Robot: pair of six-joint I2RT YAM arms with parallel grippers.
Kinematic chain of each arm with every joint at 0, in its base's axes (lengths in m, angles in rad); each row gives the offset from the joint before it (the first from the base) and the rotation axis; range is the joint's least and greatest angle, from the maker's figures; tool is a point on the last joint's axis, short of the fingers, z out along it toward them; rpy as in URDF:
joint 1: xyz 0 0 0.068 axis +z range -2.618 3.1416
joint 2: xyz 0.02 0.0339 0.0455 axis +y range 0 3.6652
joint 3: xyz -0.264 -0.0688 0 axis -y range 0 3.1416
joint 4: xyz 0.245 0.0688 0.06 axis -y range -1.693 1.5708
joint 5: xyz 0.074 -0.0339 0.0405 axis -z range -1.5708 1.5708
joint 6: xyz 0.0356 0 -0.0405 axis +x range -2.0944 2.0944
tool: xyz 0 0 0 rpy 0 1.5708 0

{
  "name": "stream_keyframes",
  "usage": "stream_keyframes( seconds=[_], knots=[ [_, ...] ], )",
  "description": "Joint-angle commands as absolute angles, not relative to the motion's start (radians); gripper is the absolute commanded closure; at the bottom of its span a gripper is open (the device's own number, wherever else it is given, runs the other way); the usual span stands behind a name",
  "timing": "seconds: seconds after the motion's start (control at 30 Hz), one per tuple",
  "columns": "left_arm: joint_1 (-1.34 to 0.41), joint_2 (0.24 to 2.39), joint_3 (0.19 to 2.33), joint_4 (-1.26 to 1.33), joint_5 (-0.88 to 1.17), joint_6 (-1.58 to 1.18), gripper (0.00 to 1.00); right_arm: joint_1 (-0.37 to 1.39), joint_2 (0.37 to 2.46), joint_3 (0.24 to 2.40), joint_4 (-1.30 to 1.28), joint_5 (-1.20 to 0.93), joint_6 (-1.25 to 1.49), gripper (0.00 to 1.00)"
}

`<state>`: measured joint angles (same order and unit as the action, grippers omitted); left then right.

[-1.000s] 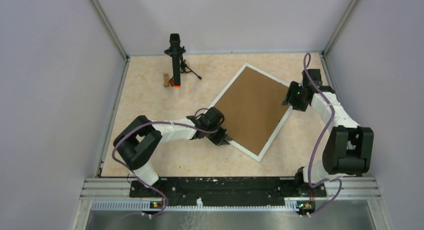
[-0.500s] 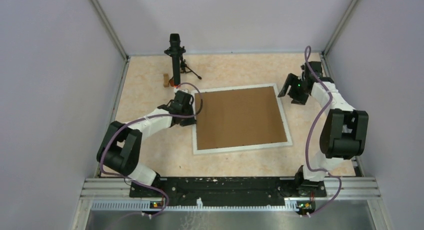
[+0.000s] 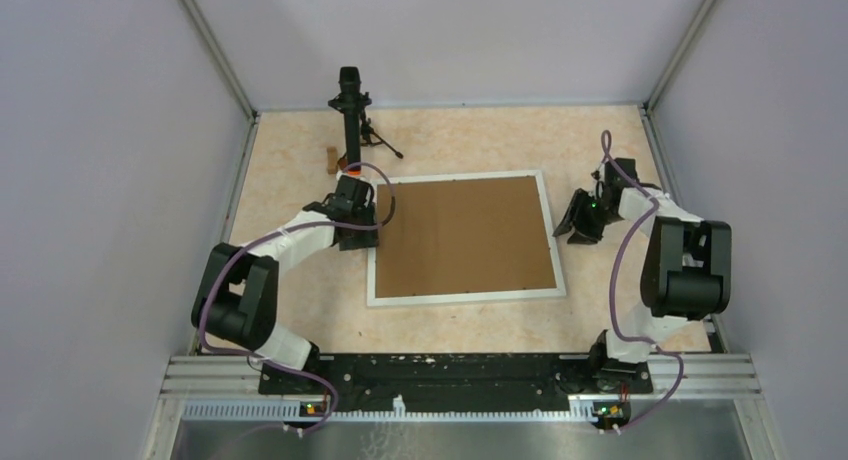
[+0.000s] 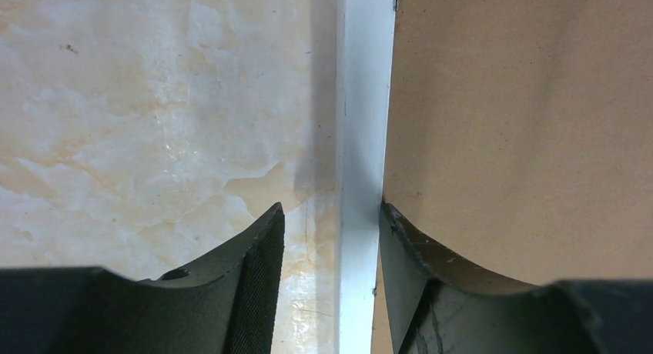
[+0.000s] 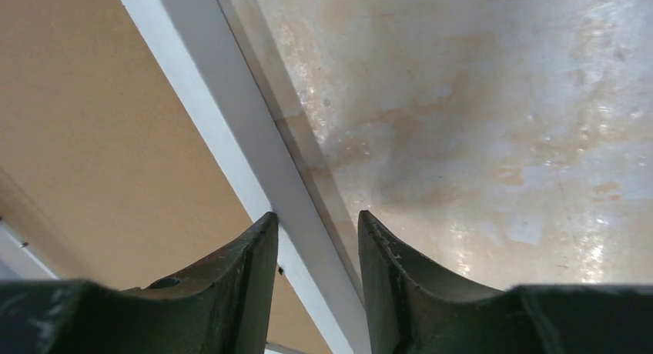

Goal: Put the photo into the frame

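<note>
Currently my left gripper (image 4: 329, 215) straddles the left rail of the frame (image 4: 362, 100), jaws apart; my right gripper (image 5: 316, 223) brackets the opposite rail, pinching or not I cannot tell, probably to square it flat on the table (image 3: 300, 160), brown cardboard sheet (image 3: 465, 235) up; no photo in sight

The thin white rectangular frame (image 3: 465, 297) borders a plain brown cardboard sheet (image 3: 465, 235) on the mottled beige marbled tabletop (image 3: 300, 160)

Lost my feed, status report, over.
Left gripper open, straddling frame at left rail; right gripper straddling right rail, grip unclear. Brown cardboard fills frame; photo unseen. Tripod behind, apart.
</note>
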<state>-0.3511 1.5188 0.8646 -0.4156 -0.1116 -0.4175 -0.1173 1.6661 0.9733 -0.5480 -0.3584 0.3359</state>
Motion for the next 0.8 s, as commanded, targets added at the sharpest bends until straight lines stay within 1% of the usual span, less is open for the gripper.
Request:
stream_keyframes(
  seconds=[0.0, 0.13, 0.23, 0.3, 0.33, 0.43, 0.5, 0.57, 0.7, 0.77],
  knots=[
    [-0.307, 1.592, 0.852, -0.523, -0.102, -0.399, 0.48, -0.111, 1.588, 0.955, -0.568, -0.262, 0.29, 0.58],
    [-0.304, 1.604, 0.856, -0.494, -0.037, -0.393, 0.46, -0.077, 1.534, 0.964, -0.631, -0.179, 0.275, 0.58],
    [-0.3, 1.629, 0.855, -0.485, -0.029, -0.395, 0.47, -0.039, 1.515, 0.959, -0.664, -0.16, 0.274, 0.59],
    [-0.289, 1.648, 0.849, -0.477, -0.011, -0.402, 0.5, -0.022, 1.52, 0.956, -0.673, -0.157, 0.275, 0.68],
    [-0.281, 1.659, 0.848, -0.472, -0.006, -0.408, 0.52, -0.016, 1.524, 0.954, -0.675, -0.148, 0.274, 0.7],
    [-0.262, 1.685, 0.844, -0.461, 0.041, -0.413, 0.55, -0.009, 1.531, 0.947, -0.678, -0.123, 0.272, 0.72],
    [-0.256, 1.695, 0.839, -0.454, 0.048, -0.413, 0.59, -0.006, 1.531, 0.942, -0.675, -0.133, 0.269, 0.76],
    [-0.251, 1.7, 0.833, -0.446, 0.054, -0.41, 0.61, 0.018, 1.535, 0.939, -0.675, -0.143, 0.267, 0.78],
    [-0.245, 1.704, 0.831, -0.445, 0.051, -0.405, 0.63, 0.043, 1.533, 0.933, -0.669, -0.156, 0.271, 0.78],
    [-0.244, 1.704, 0.829, -0.443, 0.046, -0.404, 0.63, 0.043, 1.518, 0.936, -0.662, -0.157, 0.274, 0.76]
  ],
)
